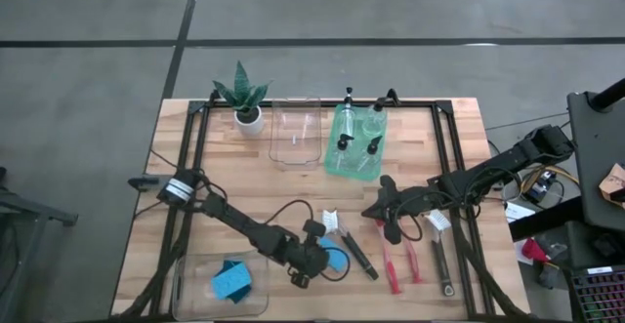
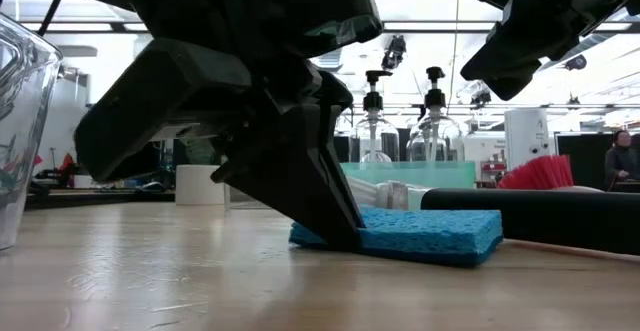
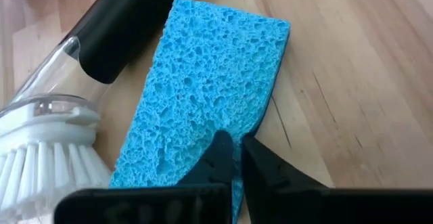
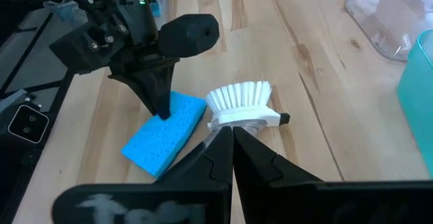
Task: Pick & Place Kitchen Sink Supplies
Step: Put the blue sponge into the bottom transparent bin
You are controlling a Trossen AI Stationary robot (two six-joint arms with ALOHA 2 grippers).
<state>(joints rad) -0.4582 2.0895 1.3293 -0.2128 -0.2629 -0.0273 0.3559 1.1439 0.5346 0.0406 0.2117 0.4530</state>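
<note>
Sponge (image 3: 203,88) lying flat on desk (image 1: 244,181) beside black brush (image 1: 354,249) | your left pincer (image 3: 233,158) is clamping one of its long edges, long axis running straight ahead | right pincer (image 4: 231,135) closed, empty, hovering nearby

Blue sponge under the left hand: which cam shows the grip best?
Left wrist view: the blue sponge fills the frame, with the left hand shut on its edge. The right wrist view shows the whole sponge from farther off, the low view only its side, and the high view just a sliver.
</note>
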